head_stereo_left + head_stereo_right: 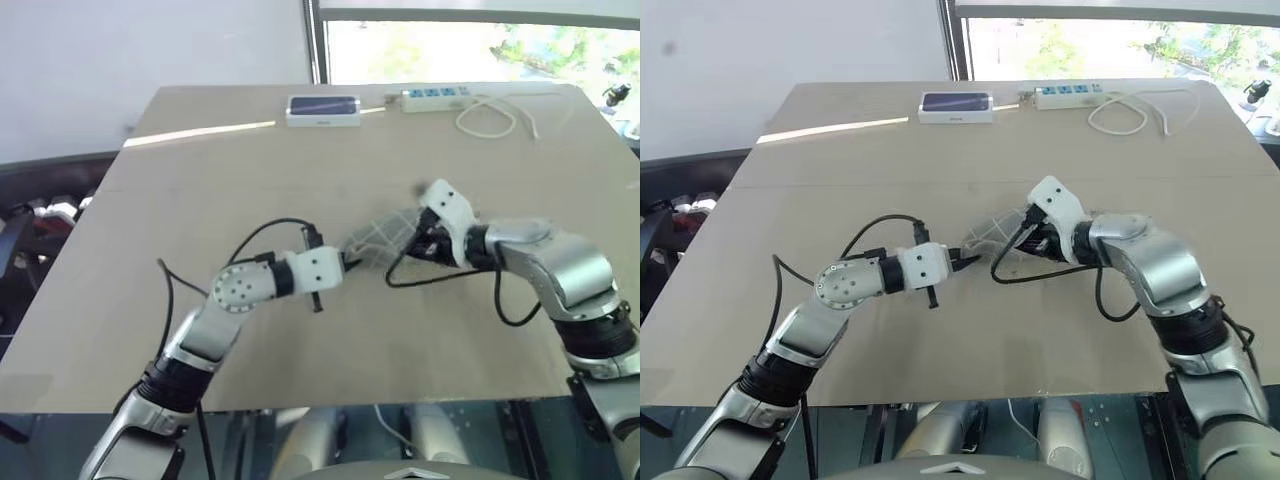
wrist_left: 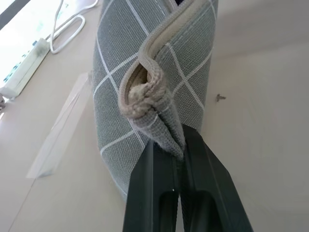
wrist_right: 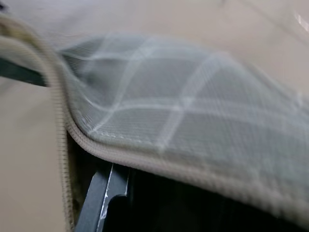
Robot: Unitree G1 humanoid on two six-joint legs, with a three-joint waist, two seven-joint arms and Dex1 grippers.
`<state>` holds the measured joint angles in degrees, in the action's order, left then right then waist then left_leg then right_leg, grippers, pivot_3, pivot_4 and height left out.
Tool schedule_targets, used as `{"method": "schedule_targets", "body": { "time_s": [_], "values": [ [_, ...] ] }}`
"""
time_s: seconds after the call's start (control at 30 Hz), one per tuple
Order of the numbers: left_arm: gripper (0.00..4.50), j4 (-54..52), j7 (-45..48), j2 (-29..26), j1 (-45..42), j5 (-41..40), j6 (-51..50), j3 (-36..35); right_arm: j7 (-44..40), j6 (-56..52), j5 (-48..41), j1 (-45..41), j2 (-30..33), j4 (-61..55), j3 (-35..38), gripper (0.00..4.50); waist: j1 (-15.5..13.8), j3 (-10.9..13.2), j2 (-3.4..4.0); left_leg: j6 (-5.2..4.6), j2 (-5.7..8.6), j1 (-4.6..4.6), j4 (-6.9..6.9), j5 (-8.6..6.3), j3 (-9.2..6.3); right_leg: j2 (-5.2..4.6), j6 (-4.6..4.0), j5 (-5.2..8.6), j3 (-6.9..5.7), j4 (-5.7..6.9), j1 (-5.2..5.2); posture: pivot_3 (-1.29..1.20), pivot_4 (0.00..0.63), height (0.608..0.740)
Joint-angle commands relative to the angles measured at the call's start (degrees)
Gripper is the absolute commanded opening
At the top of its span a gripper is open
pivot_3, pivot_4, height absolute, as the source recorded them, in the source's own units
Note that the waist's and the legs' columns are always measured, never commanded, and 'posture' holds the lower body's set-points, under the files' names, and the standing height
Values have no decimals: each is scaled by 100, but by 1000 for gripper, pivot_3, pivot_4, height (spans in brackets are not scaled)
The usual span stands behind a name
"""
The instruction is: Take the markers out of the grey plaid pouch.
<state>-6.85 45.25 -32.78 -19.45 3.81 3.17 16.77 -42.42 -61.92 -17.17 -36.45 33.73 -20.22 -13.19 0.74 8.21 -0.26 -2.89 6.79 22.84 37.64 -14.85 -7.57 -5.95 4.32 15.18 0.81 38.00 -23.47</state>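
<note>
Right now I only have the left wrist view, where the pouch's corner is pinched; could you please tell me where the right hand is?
Observer: The right hand is at the opposite end of the grey plaid pouch, which spans between it and the left hand.
Operator: Thank you; is it inside the pouch?
Observer: Its wrist view looks under the zipper edge into the dark opening, so it seems partly in.
Operator: Is anything else out there besides the power strip?
Observer: A white device lies beside that strip, at the table's far edge.
</note>
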Motion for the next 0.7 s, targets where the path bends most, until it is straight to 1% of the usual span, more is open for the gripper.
{"method": "schedule_targets", "body": {
  "time_s": [0.03, 0.07, 0.2, 0.37, 0.47, 0.57, 0.7],
  "values": [
    [0, 239, -75, -87, 25, 231, -75, -58, -91, 311, -78, 35, 134, -297, 128, 1395, -1, 0, 0, 0, 0, 0, 0, 0, 0, 0, 0, 0, 0, 0, 1, 0, 150, 738],
    [0, 246, -81, -86, 18, 239, -68, -54, -30, 300, -103, 47, 82, -276, 185, 1395, -2, 0, 0, 0, 0, 0, 0, 0, 0, 0, 0, 0, 0, 0, 1, 0, 150, 738],
    [0, 109, -91, 0, 9, 203, -72, -17, 497, -382, -361, -21, -462, 11, 677, 1395, 4, 0, 0, 0, -1, -1, 1, 0, 1, 1, 0, 0, 3, 3, 2, 0, 150, 738],
    [0, -153, -39, 131, 103, 65, -110, 43, 1072, -1448, -714, -103, -1302, 265, 1415, 1395, 15, -2, 0, 0, -1, -2, 1, 0, 1, 2, -1, 0, 5, 6, 2, 0, 150, 738],
    [0, -268, -21, 162, 178, 55, -137, 59, 1296, -1877, -843, -143, -1649, 351, 1747, 1395, 20, -2, 1, 0, -1, -2, 0, 0, 2, 2, -1, 0, 7, 8, 1, 0, 150, 738],
    [0, -319, -10, 171, 222, 82, -139, 50, 1495, -2358, -1018, -258, -2109, 467, 2264, 1395, 24, -3, 2, 0, -1, -3, 0, 0, 3, 3, -1, 0, 8, 9, 0, 0, 150, 738],
    [0, -323, -9, 166, 244, 105, -130, 24, 1617, -2555, -1046, -320, -2233, 527, 2425, 1395, 19, -3, 2, 0, -1, -3, 0, 0, 2, 3, -1, 0, 8, 9, -3, 0, 150, 738]
  ]
}}
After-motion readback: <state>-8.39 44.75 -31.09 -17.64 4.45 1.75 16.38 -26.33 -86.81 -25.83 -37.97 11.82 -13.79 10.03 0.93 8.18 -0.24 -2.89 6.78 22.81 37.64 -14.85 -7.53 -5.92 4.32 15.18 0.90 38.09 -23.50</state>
